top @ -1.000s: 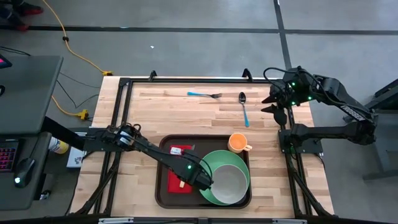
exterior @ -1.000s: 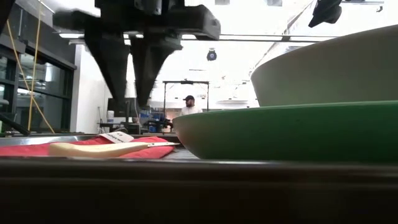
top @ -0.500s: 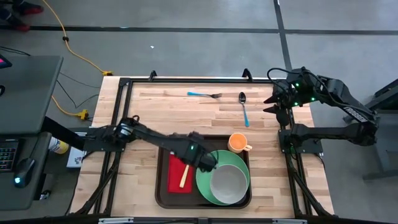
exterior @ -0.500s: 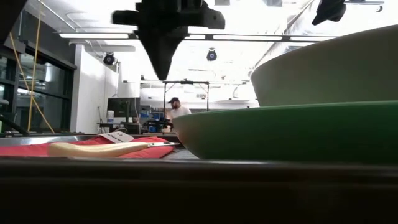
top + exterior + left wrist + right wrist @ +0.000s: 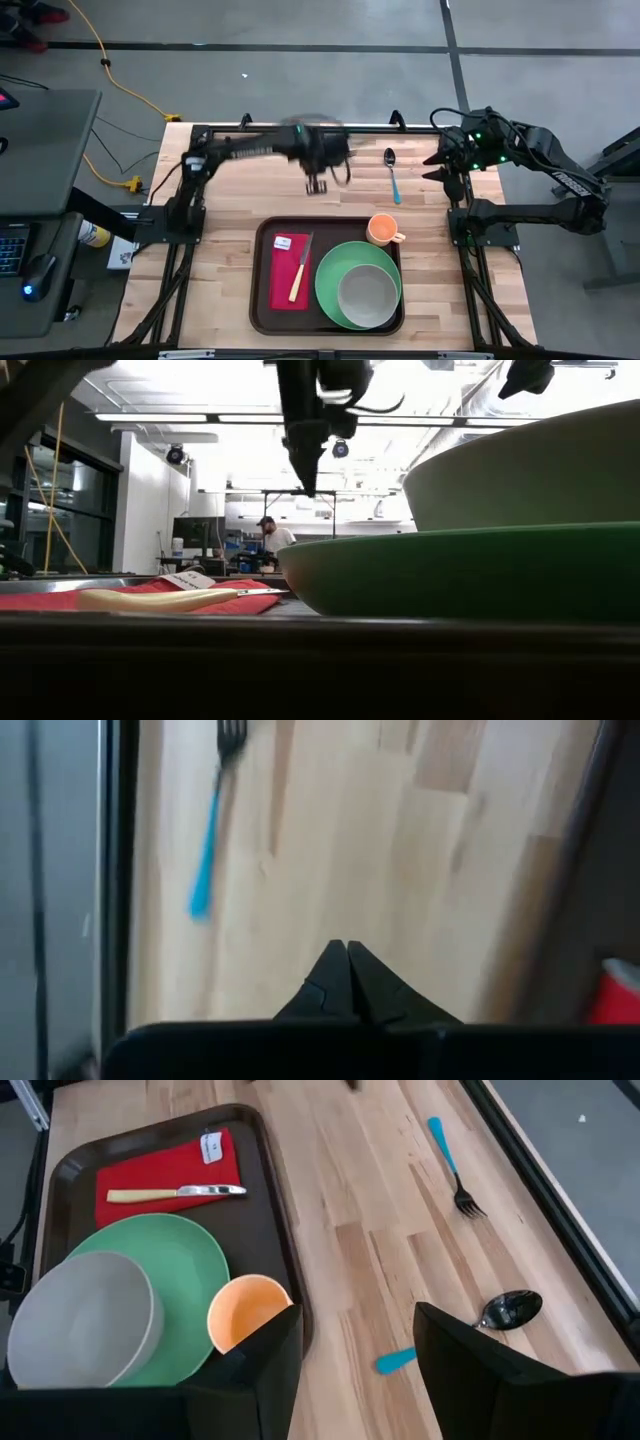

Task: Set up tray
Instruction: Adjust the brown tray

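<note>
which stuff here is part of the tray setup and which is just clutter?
Job items: tray holding red napkin, knife, green plate, grey bowl; orange cup at its rim; fork and spoon on the table, left gripper near the fork.

Clutter: yellow cable, keyboard.

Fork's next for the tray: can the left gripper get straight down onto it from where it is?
Probably yes. The left gripper, fingers shut, hangs over bare wood close by the fork, with nothing lying between them; it must open first.
</note>
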Action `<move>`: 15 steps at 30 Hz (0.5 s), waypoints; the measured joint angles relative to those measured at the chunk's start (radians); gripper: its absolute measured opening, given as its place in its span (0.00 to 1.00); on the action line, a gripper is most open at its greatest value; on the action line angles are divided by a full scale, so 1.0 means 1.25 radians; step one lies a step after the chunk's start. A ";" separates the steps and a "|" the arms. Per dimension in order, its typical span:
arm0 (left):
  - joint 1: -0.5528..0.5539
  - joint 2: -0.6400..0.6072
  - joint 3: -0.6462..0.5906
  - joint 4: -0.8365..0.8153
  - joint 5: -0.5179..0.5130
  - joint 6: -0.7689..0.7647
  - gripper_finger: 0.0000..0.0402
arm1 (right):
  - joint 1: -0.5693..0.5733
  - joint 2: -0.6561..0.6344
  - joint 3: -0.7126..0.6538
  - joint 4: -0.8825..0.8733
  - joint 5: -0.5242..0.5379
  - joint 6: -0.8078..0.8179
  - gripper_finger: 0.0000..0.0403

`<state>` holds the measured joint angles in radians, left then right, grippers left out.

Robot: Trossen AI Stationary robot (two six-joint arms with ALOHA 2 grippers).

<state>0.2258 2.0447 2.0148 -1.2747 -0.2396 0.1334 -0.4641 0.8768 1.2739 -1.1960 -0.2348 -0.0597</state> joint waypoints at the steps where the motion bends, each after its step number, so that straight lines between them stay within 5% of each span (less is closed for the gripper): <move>1: 0.034 0.000 0.001 0.022 0.040 0.070 0.04 | 0.000 0.000 0.000 0.005 0.000 0.000 0.42; 7: 0.177 0.000 -0.002 0.072 0.180 0.399 0.02 | 0.000 0.000 0.000 0.083 0.000 0.043 0.42; 15: 0.242 0.028 -0.010 0.124 0.294 0.637 0.02 | 0.000 0.017 0.000 0.149 0.066 0.141 0.42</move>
<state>0.5282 2.0799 2.0025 -1.1199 0.1275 0.9303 -0.4641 0.8980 1.2739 -1.0098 -0.1526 0.1163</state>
